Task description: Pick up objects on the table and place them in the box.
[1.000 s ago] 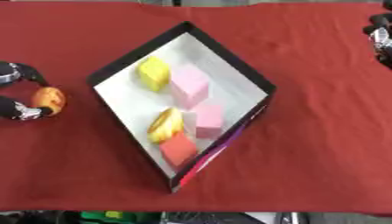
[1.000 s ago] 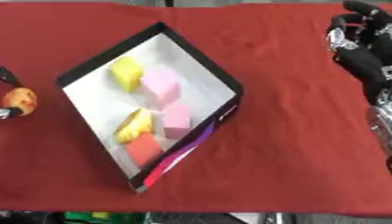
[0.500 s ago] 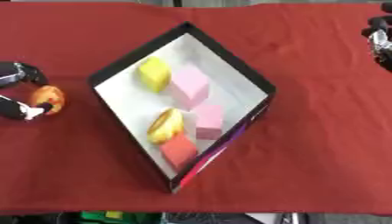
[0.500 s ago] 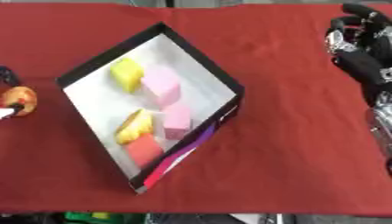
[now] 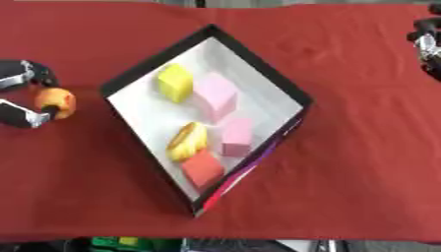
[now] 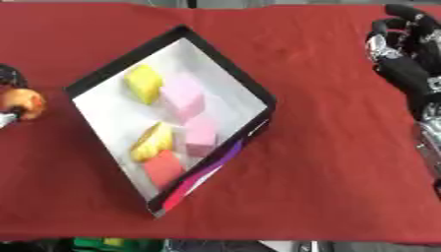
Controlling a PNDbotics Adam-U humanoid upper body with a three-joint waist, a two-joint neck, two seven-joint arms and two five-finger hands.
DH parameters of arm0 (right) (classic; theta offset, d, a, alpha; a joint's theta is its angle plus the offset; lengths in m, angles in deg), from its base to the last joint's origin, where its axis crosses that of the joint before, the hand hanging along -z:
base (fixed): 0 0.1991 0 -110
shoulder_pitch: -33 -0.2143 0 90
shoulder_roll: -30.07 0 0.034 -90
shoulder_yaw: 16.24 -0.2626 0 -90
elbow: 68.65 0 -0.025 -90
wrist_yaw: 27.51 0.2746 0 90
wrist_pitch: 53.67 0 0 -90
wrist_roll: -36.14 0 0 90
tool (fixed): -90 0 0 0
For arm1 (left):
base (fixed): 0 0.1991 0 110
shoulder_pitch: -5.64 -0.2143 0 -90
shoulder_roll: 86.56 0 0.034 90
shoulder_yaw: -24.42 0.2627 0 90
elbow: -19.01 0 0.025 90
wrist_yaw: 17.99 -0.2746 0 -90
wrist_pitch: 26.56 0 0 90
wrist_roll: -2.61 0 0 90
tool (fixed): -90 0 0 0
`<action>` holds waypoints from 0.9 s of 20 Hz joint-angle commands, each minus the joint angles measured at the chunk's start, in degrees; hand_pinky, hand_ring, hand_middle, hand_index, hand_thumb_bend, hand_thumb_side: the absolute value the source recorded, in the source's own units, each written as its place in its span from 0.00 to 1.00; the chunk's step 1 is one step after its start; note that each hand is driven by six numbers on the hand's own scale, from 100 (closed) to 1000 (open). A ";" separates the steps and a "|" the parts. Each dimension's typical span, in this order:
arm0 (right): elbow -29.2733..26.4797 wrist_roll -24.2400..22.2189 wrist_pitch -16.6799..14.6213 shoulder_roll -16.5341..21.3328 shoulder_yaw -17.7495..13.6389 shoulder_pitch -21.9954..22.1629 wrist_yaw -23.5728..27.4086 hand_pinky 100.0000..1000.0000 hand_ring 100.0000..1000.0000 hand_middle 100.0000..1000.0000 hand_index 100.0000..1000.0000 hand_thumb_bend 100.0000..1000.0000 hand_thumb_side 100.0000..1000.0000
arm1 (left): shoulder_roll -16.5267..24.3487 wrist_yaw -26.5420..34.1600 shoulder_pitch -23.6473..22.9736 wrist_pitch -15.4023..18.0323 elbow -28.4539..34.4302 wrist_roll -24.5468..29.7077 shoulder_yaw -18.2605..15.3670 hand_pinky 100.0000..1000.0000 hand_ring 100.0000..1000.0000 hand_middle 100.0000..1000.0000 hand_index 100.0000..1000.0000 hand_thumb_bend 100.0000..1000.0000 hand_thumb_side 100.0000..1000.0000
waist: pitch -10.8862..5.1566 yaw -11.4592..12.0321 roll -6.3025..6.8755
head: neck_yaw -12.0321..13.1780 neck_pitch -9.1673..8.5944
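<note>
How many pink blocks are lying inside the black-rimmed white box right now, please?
2. The larger pink block lies mid-box beside the yellow block; the smaller pink block sits just below it, near the right wall. None appears hidden.

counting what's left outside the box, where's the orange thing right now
The orange ball is at the table's left edge in the left eye view, held in the left hand, left of the box and outside it.

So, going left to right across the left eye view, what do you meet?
Left hand curled round an orange ball → yellow block in the box → large pink block → bare red cloth → right hand at the upper right edge.
</note>
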 commanded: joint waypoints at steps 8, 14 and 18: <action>-1.72 -0.67 0.25 2.90 -0.43 -1.35 0.64 0.96 0.69 0.63 0.79 0.00 0.08 | -11.27 4.58 16.59 -0.83 4.80 7.18 6.82 0.74 0.70 0.63 0.59 0.00 0.04 | -2.39 -0.03 -0.21 | -0.22 0.88; -1.70 -1.01 0.75 3.04 -0.12 -1.55 0.54 0.96 0.69 0.63 0.79 0.00 0.09 | -20.28 -1.90 21.05 3.29 -5.79 9.20 10.52 0.73 0.70 0.63 0.59 0.00 0.04 | -2.35 -0.42 -0.18 | 0.02 0.63; -1.58 -1.12 0.80 2.90 0.01 -1.78 0.53 0.96 0.69 0.63 0.79 0.00 0.09 | -22.57 -6.40 21.38 7.07 -10.50 9.79 12.63 0.73 0.71 0.65 0.62 0.00 0.04 | -2.25 -0.58 0.00 | 0.12 0.60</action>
